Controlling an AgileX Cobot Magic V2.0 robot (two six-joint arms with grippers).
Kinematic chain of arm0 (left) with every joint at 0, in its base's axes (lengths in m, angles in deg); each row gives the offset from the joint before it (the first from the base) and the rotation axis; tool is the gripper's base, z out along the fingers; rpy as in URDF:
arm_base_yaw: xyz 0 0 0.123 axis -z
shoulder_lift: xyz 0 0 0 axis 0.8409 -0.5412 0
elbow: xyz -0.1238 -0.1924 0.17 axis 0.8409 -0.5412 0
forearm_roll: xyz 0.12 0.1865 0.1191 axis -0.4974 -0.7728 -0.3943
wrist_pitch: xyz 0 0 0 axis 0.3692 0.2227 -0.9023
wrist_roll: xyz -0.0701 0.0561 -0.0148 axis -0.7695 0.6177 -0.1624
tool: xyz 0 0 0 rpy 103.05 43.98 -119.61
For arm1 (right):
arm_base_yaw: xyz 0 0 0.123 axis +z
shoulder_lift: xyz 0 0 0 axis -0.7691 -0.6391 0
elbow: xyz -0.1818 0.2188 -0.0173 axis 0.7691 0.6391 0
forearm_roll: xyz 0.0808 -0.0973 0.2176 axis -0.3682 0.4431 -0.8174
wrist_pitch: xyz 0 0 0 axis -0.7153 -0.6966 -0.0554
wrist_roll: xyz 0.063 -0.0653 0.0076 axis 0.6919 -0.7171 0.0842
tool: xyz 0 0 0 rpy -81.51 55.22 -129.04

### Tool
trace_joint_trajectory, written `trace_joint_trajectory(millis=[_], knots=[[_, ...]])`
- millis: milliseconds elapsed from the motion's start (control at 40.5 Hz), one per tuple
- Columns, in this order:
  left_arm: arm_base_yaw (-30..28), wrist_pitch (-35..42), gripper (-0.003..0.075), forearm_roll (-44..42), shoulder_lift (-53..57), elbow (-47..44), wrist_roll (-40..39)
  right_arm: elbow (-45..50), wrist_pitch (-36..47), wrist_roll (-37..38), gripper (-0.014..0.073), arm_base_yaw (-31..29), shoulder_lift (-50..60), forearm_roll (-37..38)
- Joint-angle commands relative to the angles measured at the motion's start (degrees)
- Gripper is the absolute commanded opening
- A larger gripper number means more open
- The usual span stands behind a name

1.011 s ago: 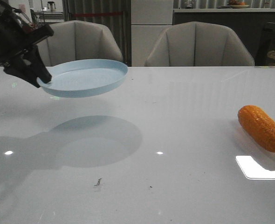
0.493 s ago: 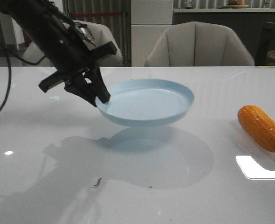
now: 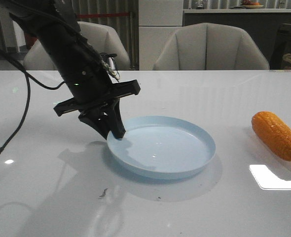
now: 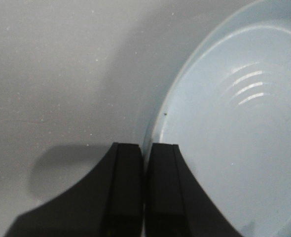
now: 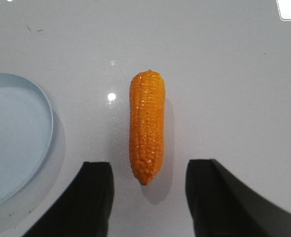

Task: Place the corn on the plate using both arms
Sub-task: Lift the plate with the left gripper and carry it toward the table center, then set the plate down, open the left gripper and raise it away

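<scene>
we see the left gripper [image 3: 117, 132] pinching the near-left rim of the pale blue plate [image 3: 185, 163], now low on the white table [image 3: 209, 98]. the orange corn cob [image 3: 276, 135] lies well right of the plate, below and ahead of the right gripper's [image 5: 149, 195] spread fingers. a hasty release could skid the plate.
</scene>
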Motion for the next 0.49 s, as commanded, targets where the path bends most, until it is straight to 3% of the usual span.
trace_joint_trajectory(millis=[0,197,370,469], knots=[[0.47,0.15,0.0094,0.81,2.67,1.87,-0.48,-2.11,3.45,-0.01,0.0454,-0.29,0.42,-0.41],[0.47,0.03,0.0166,0.29,1.92,1.87,-0.48,-2.11,3.45,-0.01,0.0454,-0.29,0.42,-0.41],[0.47,-0.86,0.0384,0.41,1.92,4.44,0.43,-2.11,3.45,-0.01,0.0454,-0.29,0.42,-0.41],[0.47,-1.44,0.0460,0.29,2.13,8.05,0.98,-2.11,3.39,-0.01,0.0454,-0.29,0.42,-0.41]])
